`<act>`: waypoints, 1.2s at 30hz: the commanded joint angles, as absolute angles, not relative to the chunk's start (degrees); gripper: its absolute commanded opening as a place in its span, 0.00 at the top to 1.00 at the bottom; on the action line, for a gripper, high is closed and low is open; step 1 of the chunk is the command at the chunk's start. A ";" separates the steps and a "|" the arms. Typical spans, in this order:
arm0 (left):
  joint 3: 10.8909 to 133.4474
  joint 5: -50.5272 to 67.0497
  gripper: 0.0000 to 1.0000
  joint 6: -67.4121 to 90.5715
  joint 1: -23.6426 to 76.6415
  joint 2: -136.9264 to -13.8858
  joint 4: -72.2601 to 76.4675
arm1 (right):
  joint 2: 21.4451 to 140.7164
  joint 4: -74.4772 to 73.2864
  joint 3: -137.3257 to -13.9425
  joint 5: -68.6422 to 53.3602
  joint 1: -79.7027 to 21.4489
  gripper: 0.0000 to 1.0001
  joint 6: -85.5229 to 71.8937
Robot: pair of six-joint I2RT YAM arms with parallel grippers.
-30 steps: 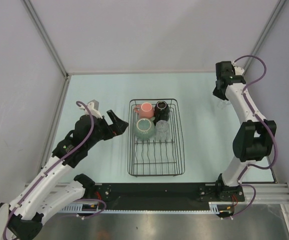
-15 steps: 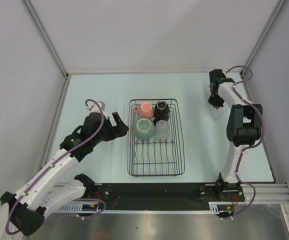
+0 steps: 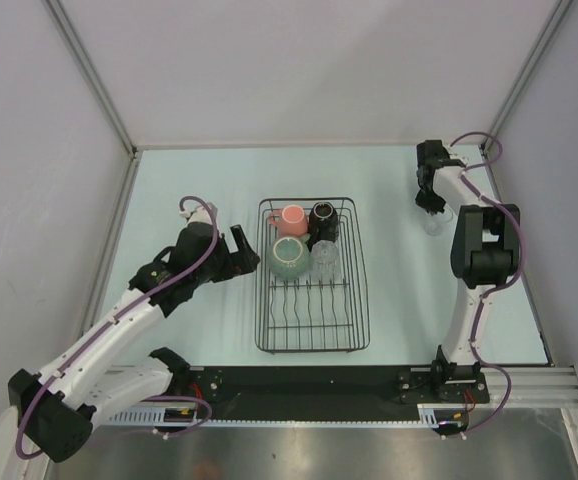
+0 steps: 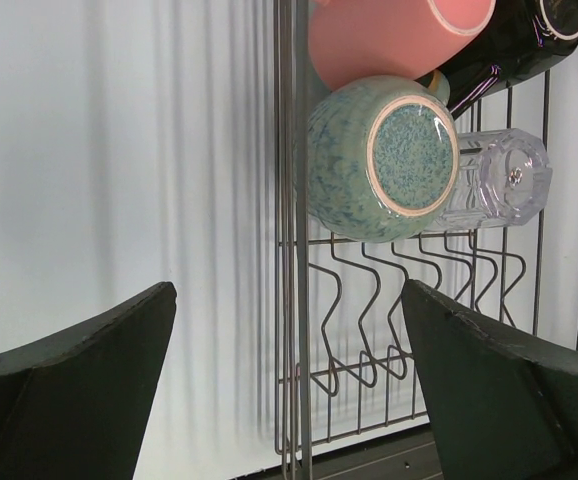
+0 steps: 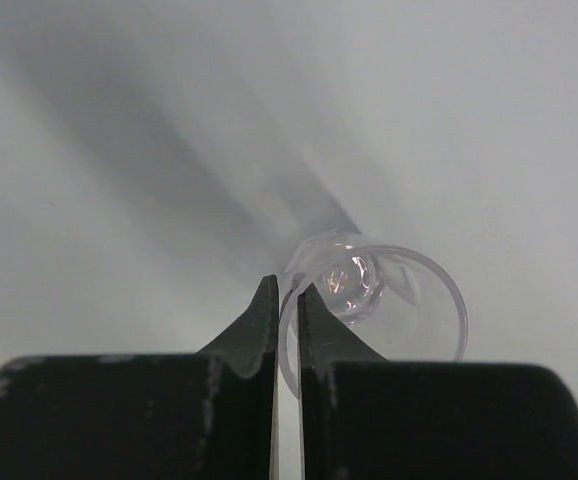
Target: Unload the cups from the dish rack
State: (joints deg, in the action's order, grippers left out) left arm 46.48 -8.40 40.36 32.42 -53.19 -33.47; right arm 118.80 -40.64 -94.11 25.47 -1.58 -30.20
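Left gripper (image 3: 246, 249): jaws wide apart, empty, just left of dish rack (image 3: 312, 330) | right gripper (image 3: 430, 205): fingers pinched together on the wall of clear tumbler (image 5: 374, 300), mouth up, well right of rack | rack's far half holds pink mug (image 3: 291, 216), black cup (image 3: 323, 217), green cup (image 3: 290, 254), second tumbler (image 3: 325, 258)

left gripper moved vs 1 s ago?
Yes. The left gripper has come down beside the dish rack, its open jaws still nearly at the rack's left rim.
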 commanded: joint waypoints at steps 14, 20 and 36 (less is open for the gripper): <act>48.16 -5.54 0.00 39.20 32.17 -54.23 -28.83 | 110.92 -31.11 -82.97 22.94 -2.64 0.63 -31.55; 48.16 -6.59 0.00 39.20 32.17 -53.88 -29.27 | 106.36 -31.81 -85.25 25.84 -3.51 0.47 -31.90; 48.60 -6.77 0.00 37.01 32.17 -52.73 -28.74 | 86.86 -28.76 -87.47 18.83 -12.64 0.43 -28.22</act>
